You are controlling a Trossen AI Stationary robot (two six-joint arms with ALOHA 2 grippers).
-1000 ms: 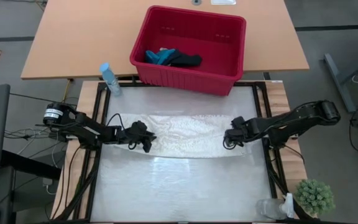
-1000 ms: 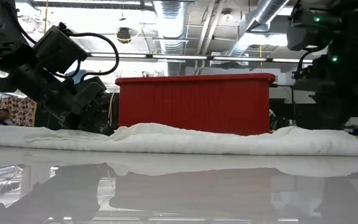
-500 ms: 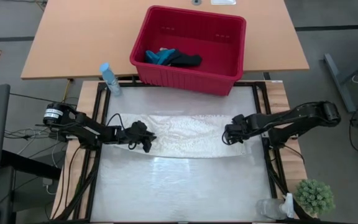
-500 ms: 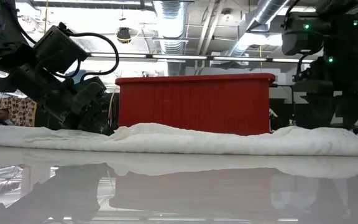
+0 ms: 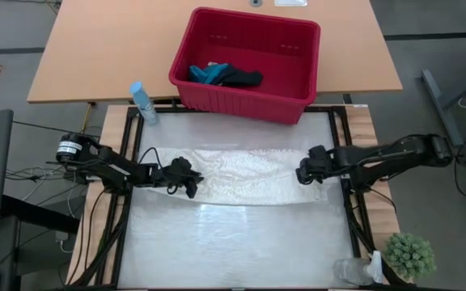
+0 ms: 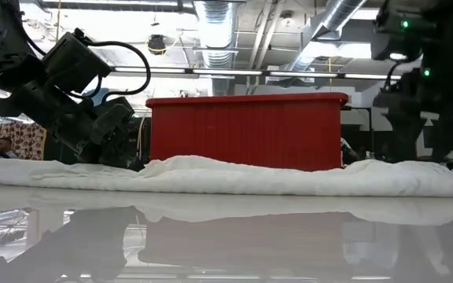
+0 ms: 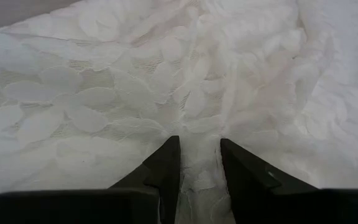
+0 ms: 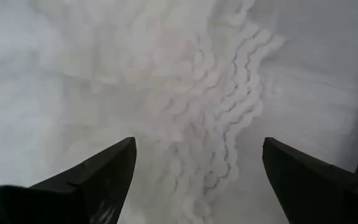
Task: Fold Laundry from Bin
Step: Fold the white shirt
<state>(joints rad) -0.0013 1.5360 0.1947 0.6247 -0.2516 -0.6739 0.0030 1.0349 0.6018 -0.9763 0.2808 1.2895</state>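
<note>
The white lacy cloth [image 5: 249,174] of the laundry lies as a long band across the table, flat on its underside [image 6: 234,177]. My left gripper [image 5: 191,184] rests on the band's left part and is shut on it. Just above the band's right end, my right gripper [image 5: 304,171] is open, its fingers [image 8: 104,171] wide apart with nothing between them. The red bin [image 5: 298,73] stands beyond the table's far edge. A dark item [image 5: 245,78] and a teal item [image 5: 207,73] lie on its floor. My left gripper pinches a raised ridge of the white cloth [image 7: 201,146] between its two fingers, on the left part of the band. It comes in slanting down from the table's left side. One layer or several, I cannot tell. The cloth around the ridge lies slack on the table.
A pale blue bottle [image 5: 142,103] stands at the table's far left corner. A small green plant [image 5: 409,255] and a clear object [image 5: 354,271] stand at the near right corner. The near half of the table [image 5: 233,242] is bare and glossy.
My right gripper has drawn back a little toward the table's right edge and risen slightly off the cloth's right end. The cloth has stayed where it lay.
</note>
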